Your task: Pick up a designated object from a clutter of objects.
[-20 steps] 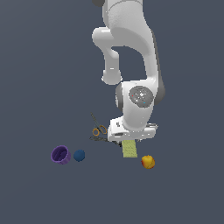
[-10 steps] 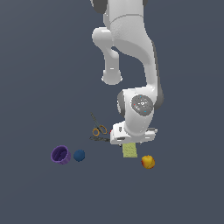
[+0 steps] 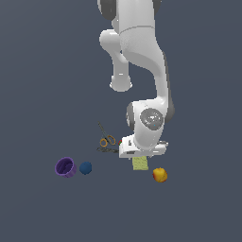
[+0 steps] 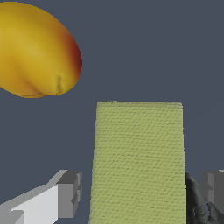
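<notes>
The designated object, a flat pale yellow-green pad (image 3: 140,164), lies on the dark floor right under my hand. In the wrist view the pad (image 4: 138,162) lies lengthwise between my two fingers. My gripper (image 3: 140,158) is open, with a light finger (image 4: 69,194) on one side of the pad and the other finger (image 4: 214,191) on the opposite side, each a small gap away from it. The gripper (image 4: 142,192) holds nothing. The hand hides the pad's far end in the exterior view.
A yellow-red fruit (image 3: 159,175) lies close beside the pad and fills a corner of the wrist view (image 4: 37,50). Orange-handled scissors (image 3: 107,140) and a dark tool (image 3: 108,150) lie toward the exterior view's left of the hand. A purple cup (image 3: 65,167) and blue ball (image 3: 85,168) lie farther left.
The arm has lowered, bringing the hand down over the pad so that less of the pad shows below it. The objects have not moved.
</notes>
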Controlling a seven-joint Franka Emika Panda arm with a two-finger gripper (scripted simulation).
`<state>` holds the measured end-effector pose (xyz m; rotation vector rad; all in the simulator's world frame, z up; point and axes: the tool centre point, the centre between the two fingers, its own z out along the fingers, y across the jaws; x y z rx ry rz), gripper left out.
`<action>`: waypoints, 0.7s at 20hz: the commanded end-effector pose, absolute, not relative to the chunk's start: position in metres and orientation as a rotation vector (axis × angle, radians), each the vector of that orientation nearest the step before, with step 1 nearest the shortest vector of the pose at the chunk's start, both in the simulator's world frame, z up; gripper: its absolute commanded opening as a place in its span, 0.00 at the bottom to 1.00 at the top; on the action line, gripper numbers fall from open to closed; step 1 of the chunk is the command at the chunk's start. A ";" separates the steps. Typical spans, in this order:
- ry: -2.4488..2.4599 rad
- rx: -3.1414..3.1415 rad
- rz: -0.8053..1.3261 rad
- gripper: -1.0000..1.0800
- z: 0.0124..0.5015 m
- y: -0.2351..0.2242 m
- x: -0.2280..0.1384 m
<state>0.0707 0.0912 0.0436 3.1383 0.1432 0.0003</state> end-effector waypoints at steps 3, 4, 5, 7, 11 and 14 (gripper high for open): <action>0.143 3.138 -0.001 0.96 0.023 0.091 0.070; 0.143 3.138 -0.001 0.96 0.020 0.091 0.070; 0.143 3.138 -0.001 0.96 0.019 0.091 0.070; 0.143 3.138 -0.001 0.96 0.017 0.091 0.071; 0.143 3.138 -0.001 0.00 0.017 0.092 0.071; 0.143 3.138 -0.001 0.00 0.017 0.092 0.071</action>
